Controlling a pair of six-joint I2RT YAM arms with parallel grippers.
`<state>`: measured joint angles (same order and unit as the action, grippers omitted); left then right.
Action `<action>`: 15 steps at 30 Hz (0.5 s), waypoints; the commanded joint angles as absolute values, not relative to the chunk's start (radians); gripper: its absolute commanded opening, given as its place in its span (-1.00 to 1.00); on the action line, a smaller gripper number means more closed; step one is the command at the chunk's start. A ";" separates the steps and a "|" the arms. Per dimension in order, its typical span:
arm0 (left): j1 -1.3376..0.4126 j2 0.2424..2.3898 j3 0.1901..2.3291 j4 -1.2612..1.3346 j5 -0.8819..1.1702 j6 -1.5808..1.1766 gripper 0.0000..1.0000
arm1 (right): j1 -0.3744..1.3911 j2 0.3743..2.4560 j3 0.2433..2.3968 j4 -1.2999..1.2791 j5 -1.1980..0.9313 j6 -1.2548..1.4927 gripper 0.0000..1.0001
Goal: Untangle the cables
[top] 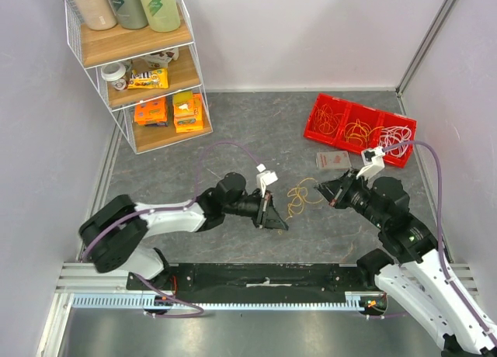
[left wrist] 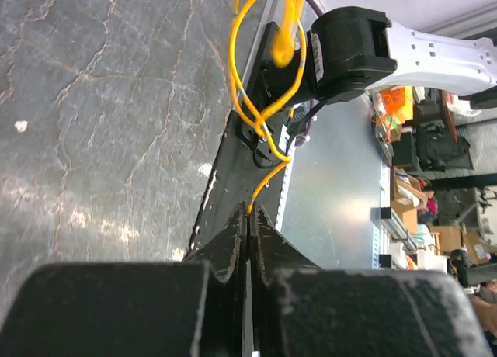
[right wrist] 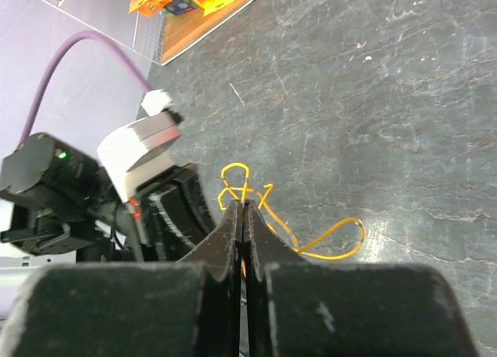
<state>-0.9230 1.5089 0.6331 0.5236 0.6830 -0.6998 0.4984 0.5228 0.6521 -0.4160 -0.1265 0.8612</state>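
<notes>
A small tangle of thin yellow and orange cables [top: 298,199] hangs above the grey mat between my two grippers. My left gripper [top: 281,225] is at its left side and is shut on the end of a yellow wire [left wrist: 268,173], which loops away from the jaws [left wrist: 250,216]. My right gripper [top: 320,188] is at the tangle's right side and is shut on a yellow wire [right wrist: 330,237] near its small loops [right wrist: 244,206]. One loop of that wire hangs to the right above the mat.
A red three-compartment bin [top: 339,102] holding more orange, yellow and white wires stands at the back right. A small brown packet [top: 333,161] lies in front of it. A wire shelf [top: 132,58] with bottles and snacks stands at the back left.
</notes>
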 commanded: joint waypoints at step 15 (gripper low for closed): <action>-0.925 0.585 0.640 -0.457 -0.211 -0.692 -0.96 | 0.500 0.446 0.821 -0.686 0.411 0.718 -1.00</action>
